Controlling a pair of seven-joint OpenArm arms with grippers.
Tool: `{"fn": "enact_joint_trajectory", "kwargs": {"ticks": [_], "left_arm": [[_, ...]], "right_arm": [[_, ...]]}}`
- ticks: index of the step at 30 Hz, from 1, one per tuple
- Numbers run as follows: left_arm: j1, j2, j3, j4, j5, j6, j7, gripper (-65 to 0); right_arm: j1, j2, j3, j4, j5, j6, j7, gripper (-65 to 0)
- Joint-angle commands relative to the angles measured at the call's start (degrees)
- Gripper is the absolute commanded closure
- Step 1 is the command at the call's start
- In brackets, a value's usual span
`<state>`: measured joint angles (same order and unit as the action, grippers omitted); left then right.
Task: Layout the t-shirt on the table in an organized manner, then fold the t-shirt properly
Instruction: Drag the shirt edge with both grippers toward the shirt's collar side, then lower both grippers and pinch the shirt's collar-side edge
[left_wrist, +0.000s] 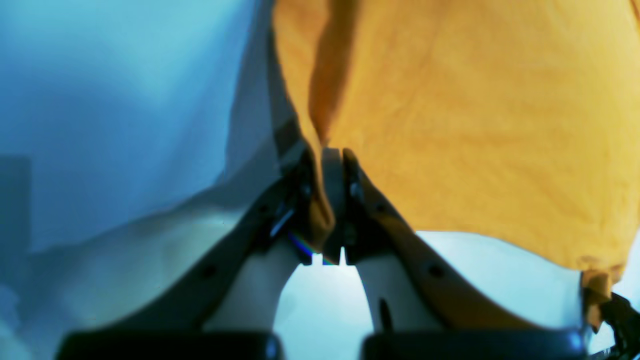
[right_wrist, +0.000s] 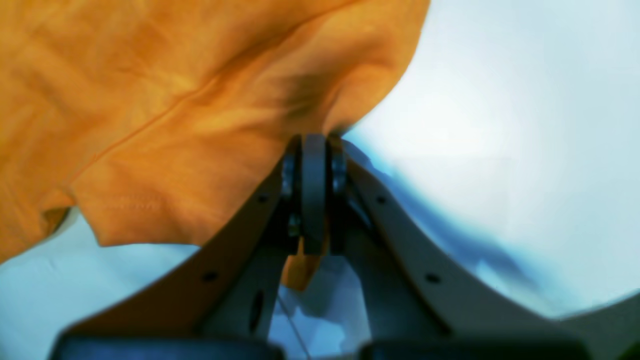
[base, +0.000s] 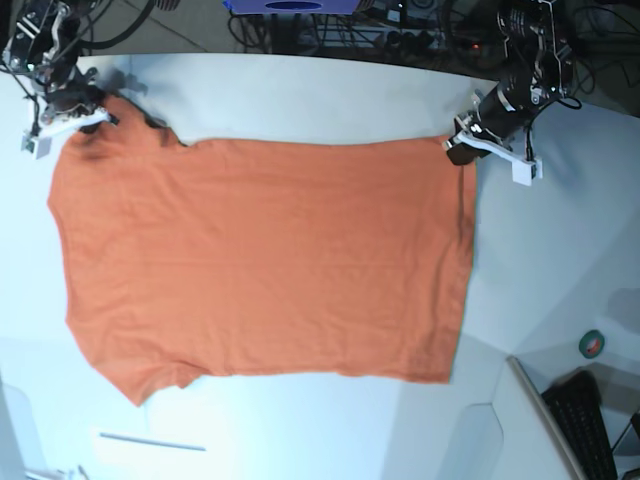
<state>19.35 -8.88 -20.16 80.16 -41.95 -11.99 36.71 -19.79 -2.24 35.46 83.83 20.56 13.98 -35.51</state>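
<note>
The orange t-shirt (base: 260, 260) lies spread out flat on the white table (base: 300, 100), with its far edge stretched between my two grippers. My left gripper (base: 458, 147) is shut on the shirt's far right corner; in the left wrist view its jaws (left_wrist: 330, 165) pinch orange cloth (left_wrist: 475, 115). My right gripper (base: 90, 113) is shut on the far left corner by the sleeve; in the right wrist view its jaws (right_wrist: 314, 150) clamp the cloth (right_wrist: 150, 100), and a sleeve hem hangs to the left.
A roll of green tape (base: 592, 344) and a dark keyboard (base: 585, 425) lie at the front right past a table step. Cables and equipment (base: 400, 20) crowd the far edge. A thin strip (base: 150, 441) lies on the table near the front left.
</note>
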Motion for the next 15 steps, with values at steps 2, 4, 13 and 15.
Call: {"fn": "enact_joint_trajectory", "kwargs": {"ticks": [2,4,13,15], "left_arm": [[1.35,-0.65,-1.51,3.84,-0.38,2.19,-0.53,0.0],[2.67,-0.57,-1.95,6.48,-0.38,2.89,-0.53,0.0],[3.11,-0.39,-2.3,9.73,-0.73,2.98,2.63,0.0],[0.38,-0.3,-2.3,9.82,-0.73,3.07,6.41,0.0]], "right_arm": [[-0.21,0.35,0.1,3.86,0.59,0.13,-2.08,0.0],[-0.47,0.17,0.1,6.76,0.59,0.13,-4.27,0.0],[2.25,-1.67,-0.08,14.67,0.59,0.13,-12.98,0.0],[4.27,-1.58,-0.08,14.67,0.5,-0.04,-14.03,0.0]]}}
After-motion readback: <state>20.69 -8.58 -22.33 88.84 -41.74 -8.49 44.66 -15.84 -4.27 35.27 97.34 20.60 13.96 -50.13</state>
